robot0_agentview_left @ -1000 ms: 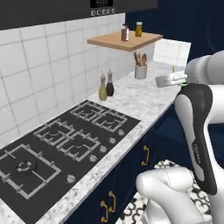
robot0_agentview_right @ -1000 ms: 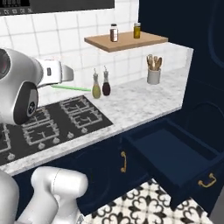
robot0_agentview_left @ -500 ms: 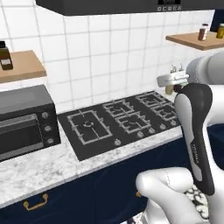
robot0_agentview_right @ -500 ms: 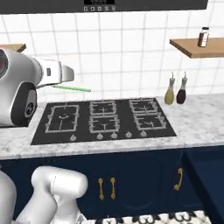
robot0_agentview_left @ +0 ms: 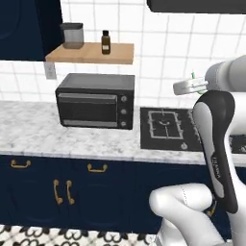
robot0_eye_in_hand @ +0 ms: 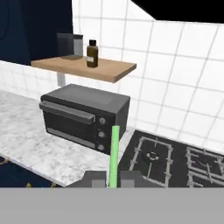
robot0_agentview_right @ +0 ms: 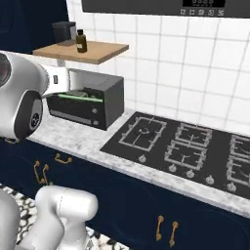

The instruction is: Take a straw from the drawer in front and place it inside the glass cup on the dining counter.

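Green and thin, the straw [robot0_eye_in_hand: 114, 153] stands clamped in our closed gripper [robot0_eye_in_hand: 113, 178], raised over the marbled bench [robot0_eye_in_hand: 39, 144]. Beyond it we see a boxy black oven [robot0_eye_in_hand: 83, 116], a flat cooktop [robot0_agentview_right: 185, 146], a wooden shelf [robot0_eye_in_hand: 87, 68] and glossy white wall tiles [robot0_eye_in_hand: 175, 78].

- 1 straw [robot0_eye_in_hand: 114, 148], light green, seen clamped in 1 gripper [robot0_eye_in_hand: 113, 178].
- 1 toaster oven [robot0_agentview_left: 95, 100], black; 3 knobs counted on its front in hand view.
- 1 wooden shelf [robot0_agentview_left: 91, 52].
- 1 brown bottle [robot0_agentview_left: 105, 42] and 1 dark canister [robot0_agentview_left: 72, 35] counted on shelf.
- 1 cooktop [robot0_agentview_right: 190, 151], black; 5 burner grates visible at least partly in right base view, 6 knobs along front edge.
- 1 marbled counter [robot0_agentview_left: 53, 134].
- Gold cabinet handles: 5 counted in left base view.
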Tool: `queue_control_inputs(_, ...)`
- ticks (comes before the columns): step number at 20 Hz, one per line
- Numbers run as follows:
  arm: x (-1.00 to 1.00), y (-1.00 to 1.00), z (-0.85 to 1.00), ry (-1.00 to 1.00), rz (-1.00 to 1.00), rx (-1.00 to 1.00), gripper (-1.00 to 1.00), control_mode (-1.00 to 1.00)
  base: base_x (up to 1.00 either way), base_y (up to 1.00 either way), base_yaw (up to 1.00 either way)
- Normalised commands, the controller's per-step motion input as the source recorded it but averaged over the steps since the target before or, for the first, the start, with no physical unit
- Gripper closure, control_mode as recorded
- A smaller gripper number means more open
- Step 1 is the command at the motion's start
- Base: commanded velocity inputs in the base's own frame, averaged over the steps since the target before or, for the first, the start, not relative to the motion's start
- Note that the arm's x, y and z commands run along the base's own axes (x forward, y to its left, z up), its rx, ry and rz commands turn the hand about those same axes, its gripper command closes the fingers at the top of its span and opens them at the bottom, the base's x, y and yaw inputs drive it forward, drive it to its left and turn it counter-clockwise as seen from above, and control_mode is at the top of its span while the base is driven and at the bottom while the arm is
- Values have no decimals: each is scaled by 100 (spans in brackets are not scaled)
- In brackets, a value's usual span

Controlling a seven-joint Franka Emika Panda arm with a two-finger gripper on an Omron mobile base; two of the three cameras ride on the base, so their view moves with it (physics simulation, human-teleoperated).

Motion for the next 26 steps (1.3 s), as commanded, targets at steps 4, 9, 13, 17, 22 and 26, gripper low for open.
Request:
queue_control_inputs(4, 0, 0, 0, 0, 0, 0, 100, 100, -56, 56, 69)
queue_control_inputs(9, 0, 0, 0, 0, 0, 0, 100, 100, -64, 92, 57)
queue_control_inputs(13, 0, 0, 0, 0, 0, 0, 100, 100, -30, 100, 48)
queue_control_inputs(17, 0, 0, 0, 0, 0, 0, 100, 100, -12, 100, 43)
queue_control_inputs(22, 0, 0, 0, 0, 0, 0, 100, 100, -20, 100, 47)
queue_control_inputs(26, 0, 0, 0, 0, 0, 0, 100, 100, -26, 98, 60)
